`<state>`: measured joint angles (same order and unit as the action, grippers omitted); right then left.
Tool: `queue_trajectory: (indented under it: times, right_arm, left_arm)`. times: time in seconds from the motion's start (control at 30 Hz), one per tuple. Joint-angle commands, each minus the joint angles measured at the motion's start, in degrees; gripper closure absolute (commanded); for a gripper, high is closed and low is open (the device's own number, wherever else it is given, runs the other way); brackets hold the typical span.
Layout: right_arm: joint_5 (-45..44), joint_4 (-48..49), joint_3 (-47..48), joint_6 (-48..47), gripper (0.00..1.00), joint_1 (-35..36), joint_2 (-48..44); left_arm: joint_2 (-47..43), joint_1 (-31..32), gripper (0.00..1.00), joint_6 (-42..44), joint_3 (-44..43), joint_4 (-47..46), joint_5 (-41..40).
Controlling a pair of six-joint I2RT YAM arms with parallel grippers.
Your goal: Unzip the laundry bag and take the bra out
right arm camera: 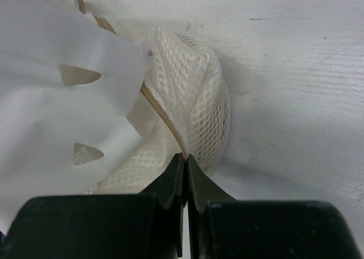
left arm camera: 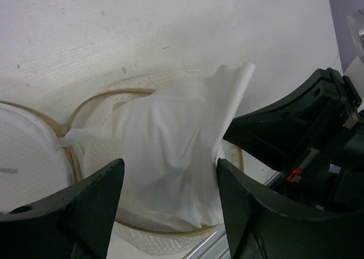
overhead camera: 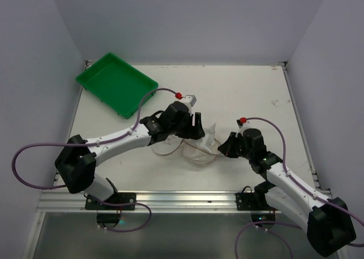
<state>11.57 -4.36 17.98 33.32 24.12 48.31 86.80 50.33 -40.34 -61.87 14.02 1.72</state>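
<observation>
Laundry bag (overhead camera: pixel 197 154) at table (overhead camera: pixel 244 88) centre-near, unzipped, lid (left arm camera: pixel 23 151) flipped left; white bra (left arm camera: pixel 170 145) bulges out. Right hand (right arm camera: pixel 185 163) pinches the rim; left hand (left arm camera: pixel 169 173), fingers apart, straddles the bra. Removal remains.

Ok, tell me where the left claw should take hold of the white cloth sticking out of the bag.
I'd grip the bunched middle of the white cloth, coming from above: it stands up out of the laundry bag, and the open left claw straddles it. The right claw pins the rim.
</observation>
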Motion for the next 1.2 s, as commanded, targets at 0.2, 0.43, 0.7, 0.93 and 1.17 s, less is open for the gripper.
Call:
queue_trajectory:
  times: [0.2, 0.43, 0.7, 0.93, 1.17]
  right_arm:
    - [1.17, 2.34, 1.45, -1.15, 1.00, 0.23, 0.82]
    - [1.52, 2.51, 1.71, -0.98, 1.00, 0.23, 0.99]
    - [1.70, 2.34, 2.32, -0.63, 1.00, 0.23, 0.82]
    - [2.84, 2.87, 3.29, 0.25, 1.00, 0.23, 0.99]
    - [3.98, 2.16, 4.52, 1.04, 1.00, 0.31, 0.29]
  left_arm:
    - [4.69, 2.76, 0.27, 1.57, -4.14, -0.84, 2.33]
    - [7.41, 5.48, 0.27, 1.93, -6.51, -0.31, 3.12]
    - [10.49, 8.21, 0.26, 3.07, -9.59, 3.20, 1.27]
    - [11.81, 8.82, 0.37, 3.07, -9.59, 3.38, 0.84]
    - [14.00, 9.00, 0.88, 3.34, -10.90, 4.52, -1.45]
